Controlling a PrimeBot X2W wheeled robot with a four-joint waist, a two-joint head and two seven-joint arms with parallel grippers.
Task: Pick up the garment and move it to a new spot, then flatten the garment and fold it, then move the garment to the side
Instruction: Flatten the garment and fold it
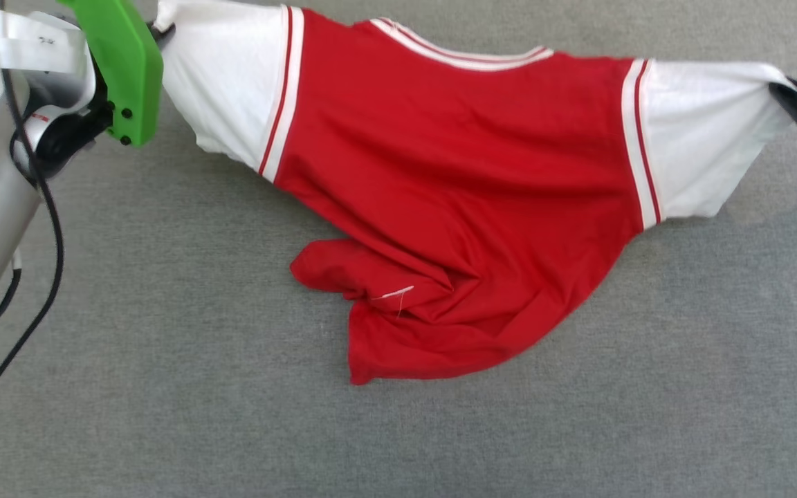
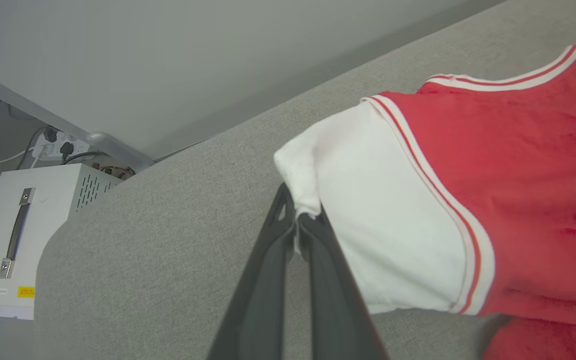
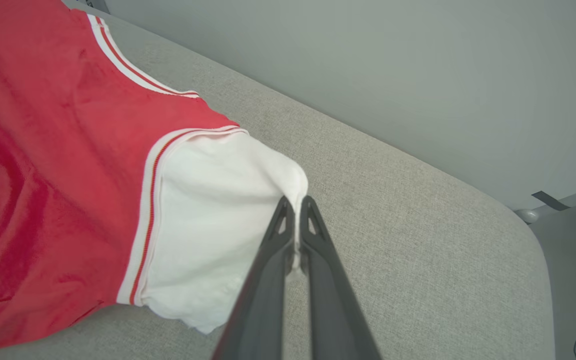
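Red garment (image 1: 454, 173), between left hand (image 2: 297, 220), right hand (image 3: 297, 210)

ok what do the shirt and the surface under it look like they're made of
The jersey T-shirt looks like soft knit fabric, perhaps cotton or polyester, with a matte finish: it drapes and bunches into folds. The work surface looks covered in grey woven or felt-like cloth, also matte, with a fine heathered texture.

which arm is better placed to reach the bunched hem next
Left, probably: the garment has its crumpled hem nearer the left gripper than the right gripper; both are shut on its sleeves.
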